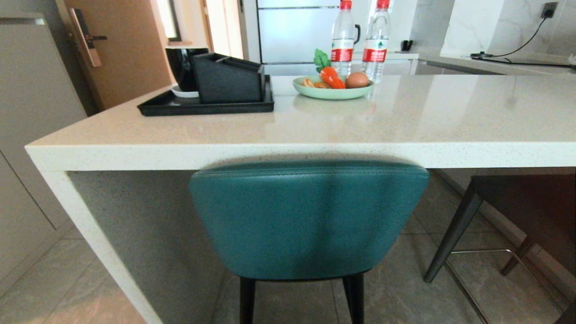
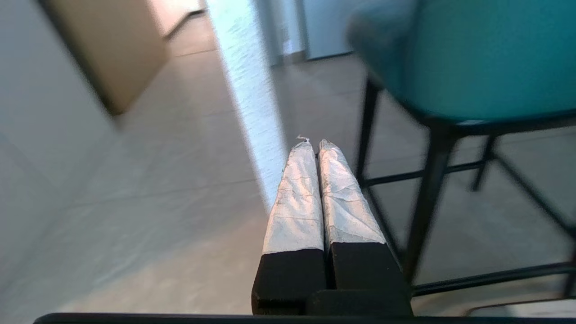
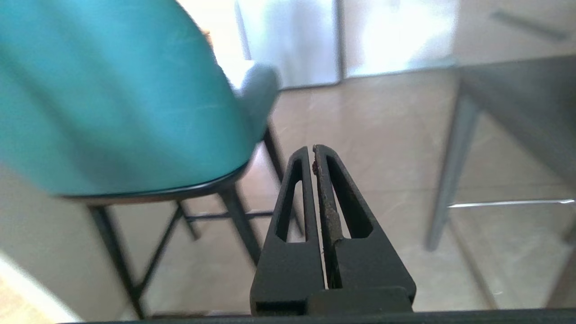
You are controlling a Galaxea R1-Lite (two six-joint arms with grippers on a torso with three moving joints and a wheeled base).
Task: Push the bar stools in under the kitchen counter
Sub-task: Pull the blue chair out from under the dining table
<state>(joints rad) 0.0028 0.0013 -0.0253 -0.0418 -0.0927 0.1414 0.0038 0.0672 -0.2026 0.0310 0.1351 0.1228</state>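
Observation:
The teal bar stool [image 1: 308, 218] stands in front of me with its rounded back just under the front edge of the white speckled kitchen counter [image 1: 315, 155]. The dark grey bar stool [image 1: 531, 211] stands to its right, beneath the counter. Neither gripper shows in the head view. My left gripper [image 2: 314, 144] is shut and empty, low at the teal stool's [image 2: 468, 58] left side, apart from its black legs. My right gripper [image 3: 312, 148] is shut and empty, low between the teal stool [image 3: 112, 94] and the grey stool [image 3: 517, 99].
On the counter sit a black tray [image 1: 207, 107] with a black box and dark mug, a green plate [image 1: 332, 93] of toy food, and two water bottles [image 1: 360, 40]. The counter's slanted side panel [image 1: 103, 252] drops to the tiled floor at left, near grey cabinets [image 1: 27, 135].

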